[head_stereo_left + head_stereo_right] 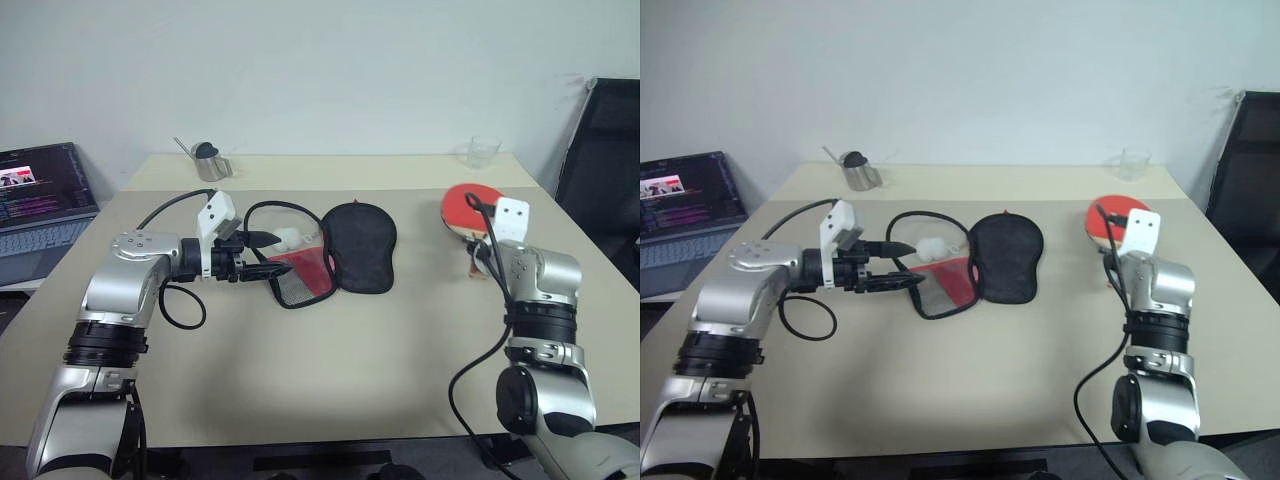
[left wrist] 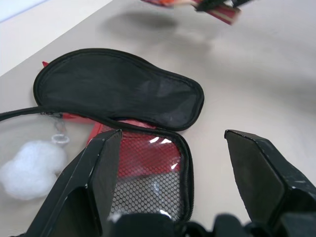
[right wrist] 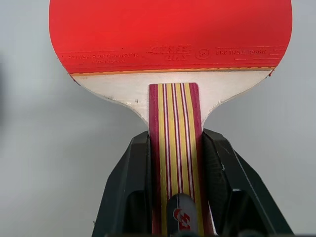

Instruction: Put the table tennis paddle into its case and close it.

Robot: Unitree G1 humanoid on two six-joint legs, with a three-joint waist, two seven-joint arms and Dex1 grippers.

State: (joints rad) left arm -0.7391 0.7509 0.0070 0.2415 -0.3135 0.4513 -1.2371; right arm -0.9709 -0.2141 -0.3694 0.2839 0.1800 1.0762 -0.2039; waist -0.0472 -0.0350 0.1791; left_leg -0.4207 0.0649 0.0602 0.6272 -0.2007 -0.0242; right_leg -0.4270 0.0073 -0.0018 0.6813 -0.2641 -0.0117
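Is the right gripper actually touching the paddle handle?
Touching. In the right wrist view both fingers of the right gripper press flat against the sides of the paddle handle, no gap.

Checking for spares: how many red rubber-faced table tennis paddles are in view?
1: the red rubber-faced table tennis paddle, its striped wooden handle clamped in the right gripper, at the table's right.

The case lay unzipped mid-table, black flap spread away from the red mesh half. The left gripper reached that mesh half's edge, fingers apart. Well right of the case, the right gripper gripped the paddle. A metal cup and a clear cup stood beyond the case, a laptop far left.
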